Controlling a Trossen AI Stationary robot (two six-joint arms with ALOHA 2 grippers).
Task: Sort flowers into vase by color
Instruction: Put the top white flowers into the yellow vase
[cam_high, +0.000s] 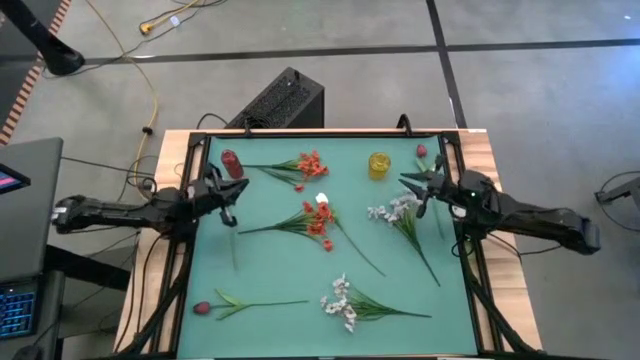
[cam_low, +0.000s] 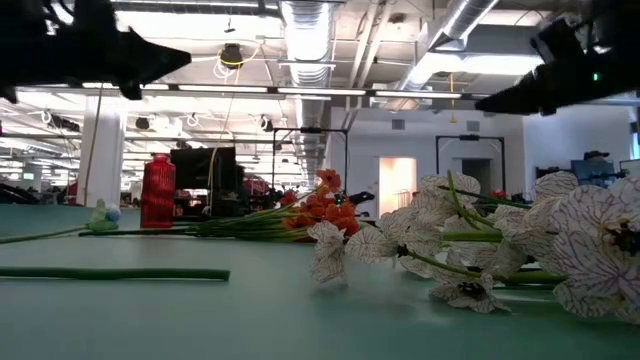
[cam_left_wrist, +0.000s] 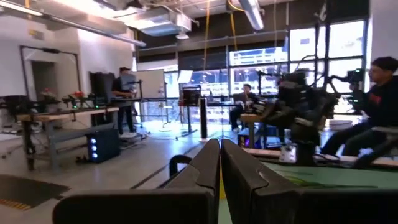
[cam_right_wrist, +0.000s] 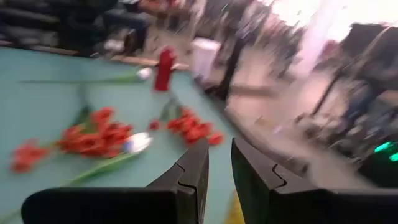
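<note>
Both grippers hover above the teal mat and hold nothing. My left gripper (cam_high: 226, 196) is shut, near the red vase (cam_high: 232, 163) at the mat's far left. My right gripper (cam_high: 416, 187) is slightly open, over the blossoms of a white spray (cam_high: 397, 210), near the yellow vase (cam_high: 379, 165). Lying flat on the mat are two red-orange clusters (cam_high: 311, 165) (cam_high: 318, 221), a white bud (cam_high: 322, 198), a second white spray (cam_high: 341, 300), a dark red bud (cam_high: 203, 308) and a small red bud (cam_high: 421, 152). The right wrist view shows the red vase (cam_right_wrist: 164, 68) and the red-orange clusters (cam_right_wrist: 93, 134).
A dark frame (cam_high: 196, 150) borders the mat (cam_high: 270, 265), and a black box (cam_high: 280, 100) sits beyond the table's far edge. Bare mat lies between the flowers at centre-left. People (cam_left_wrist: 379, 93) and workbenches show in the room behind the table.
</note>
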